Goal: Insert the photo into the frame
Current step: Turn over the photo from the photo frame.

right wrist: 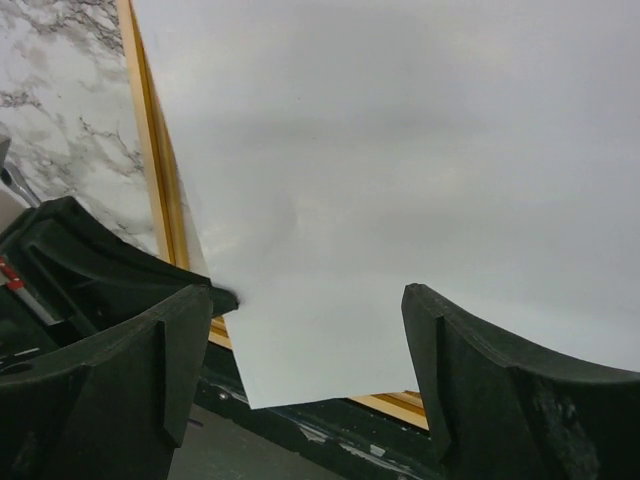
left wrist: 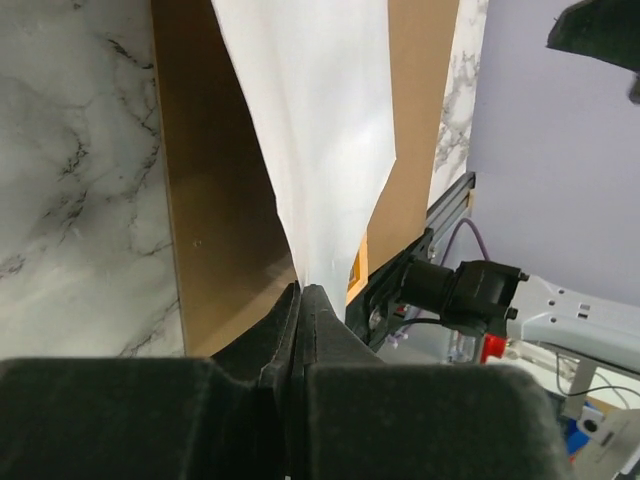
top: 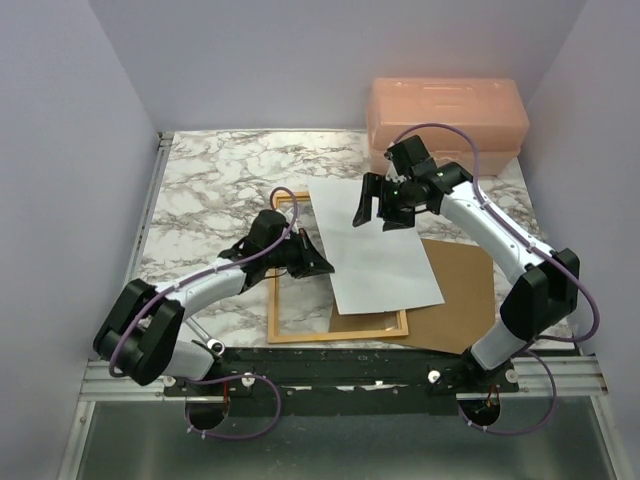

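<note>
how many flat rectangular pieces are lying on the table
2: the frame; the brown backing board at the frame's right. The photo, white side up, is held above them by the left gripper. More could be hidden under the photo.

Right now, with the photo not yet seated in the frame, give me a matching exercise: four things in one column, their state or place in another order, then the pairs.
1. left gripper
2. right gripper
3. photo
4. backing board

A. white back up, askew over the frame
B. brown, partly under the photo
C. shut on the photo's edge
D. open, above the photo

Pairs: 1-C, 2-D, 3-A, 4-B
</note>
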Controlling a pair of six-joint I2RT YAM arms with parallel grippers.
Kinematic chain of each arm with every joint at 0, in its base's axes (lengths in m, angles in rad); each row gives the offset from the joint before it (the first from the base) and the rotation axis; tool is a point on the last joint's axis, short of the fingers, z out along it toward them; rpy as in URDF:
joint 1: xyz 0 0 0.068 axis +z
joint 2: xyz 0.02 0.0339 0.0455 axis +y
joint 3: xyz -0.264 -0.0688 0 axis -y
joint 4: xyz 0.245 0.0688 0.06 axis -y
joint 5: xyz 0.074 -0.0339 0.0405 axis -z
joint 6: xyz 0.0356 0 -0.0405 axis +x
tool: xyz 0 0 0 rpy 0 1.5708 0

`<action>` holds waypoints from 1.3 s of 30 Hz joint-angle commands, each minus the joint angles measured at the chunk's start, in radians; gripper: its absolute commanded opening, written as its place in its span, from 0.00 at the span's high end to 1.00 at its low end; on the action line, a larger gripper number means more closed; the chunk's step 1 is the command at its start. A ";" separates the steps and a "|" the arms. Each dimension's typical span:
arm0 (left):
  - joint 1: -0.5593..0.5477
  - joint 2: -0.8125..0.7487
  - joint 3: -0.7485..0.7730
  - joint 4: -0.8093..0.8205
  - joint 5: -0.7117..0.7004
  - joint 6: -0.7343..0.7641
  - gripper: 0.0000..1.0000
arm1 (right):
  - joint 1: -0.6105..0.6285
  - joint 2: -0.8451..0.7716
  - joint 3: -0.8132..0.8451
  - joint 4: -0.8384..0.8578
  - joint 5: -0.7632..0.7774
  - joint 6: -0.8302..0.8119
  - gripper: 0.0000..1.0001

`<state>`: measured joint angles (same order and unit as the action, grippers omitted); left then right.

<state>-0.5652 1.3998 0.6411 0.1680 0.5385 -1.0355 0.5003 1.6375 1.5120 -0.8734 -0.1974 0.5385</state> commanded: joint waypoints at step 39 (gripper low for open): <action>0.351 -0.442 -0.115 -0.492 -0.121 0.194 1.00 | -0.085 -0.077 -0.188 0.034 0.009 -0.050 0.14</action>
<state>-0.2218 0.9485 0.5377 -0.4248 0.4232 -0.7948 0.4332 1.5780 1.3499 -0.8585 -0.1932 0.5034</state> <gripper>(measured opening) 0.008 0.857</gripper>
